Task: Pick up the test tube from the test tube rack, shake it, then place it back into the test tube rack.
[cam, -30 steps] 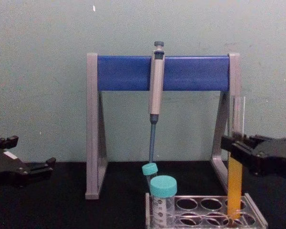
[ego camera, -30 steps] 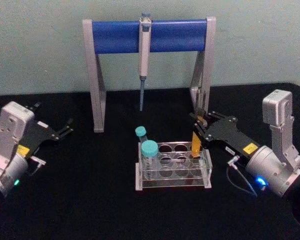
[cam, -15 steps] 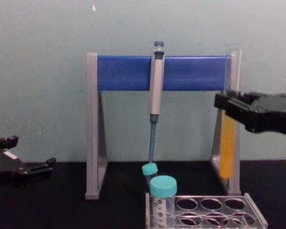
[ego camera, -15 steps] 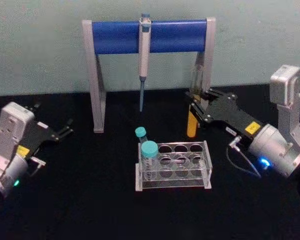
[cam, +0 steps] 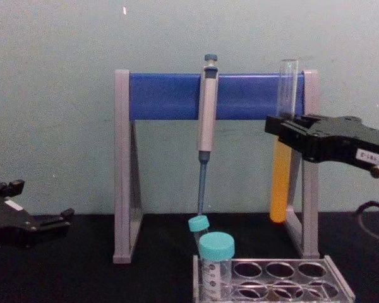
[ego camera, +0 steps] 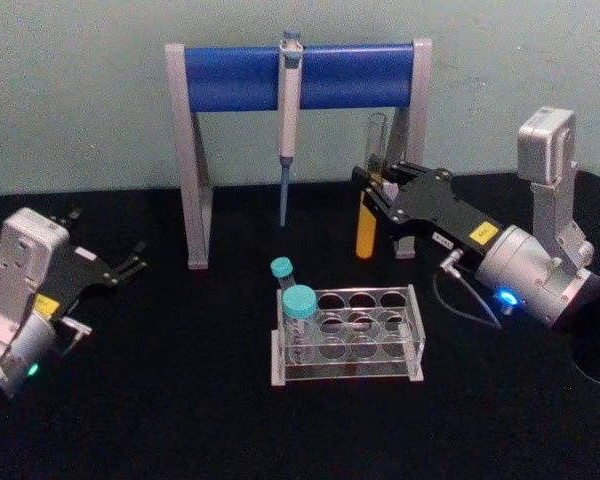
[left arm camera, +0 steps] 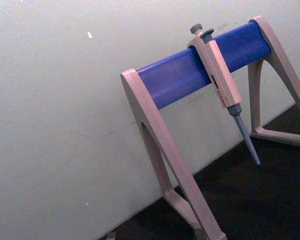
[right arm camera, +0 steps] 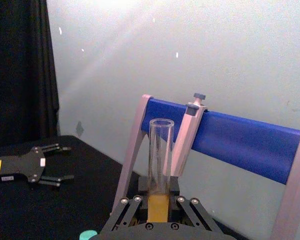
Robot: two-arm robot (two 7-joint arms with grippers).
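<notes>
The test tube (ego camera: 366,225), clear glass with orange-yellow liquid in its lower part, hangs upright in the air behind the test tube rack (ego camera: 416,330). My right gripper (ego camera: 372,192) is shut on it around mid-height. From the chest the tube (cam: 279,183) stands in front of the stand's right leg, well above the rack (cam: 331,268), held by the right gripper (cam: 279,129). The right wrist view looks up the tube (right arm camera: 160,160) from between the fingers (right arm camera: 127,212). My left gripper (ego camera: 130,262) rests open at the table's left.
Two teal-capped tubes (ego camera: 300,305) stand in the rack's left end. Behind it stands the grey-and-blue pipette stand (ego camera: 230,75) with a pipette (ego camera: 288,110) hanging from its bar, close behind the held tube. The table is black.
The right gripper has lifted the test tube out of the rack's right end, raising it and carrying it back and leftward. The left arm has stayed put.
</notes>
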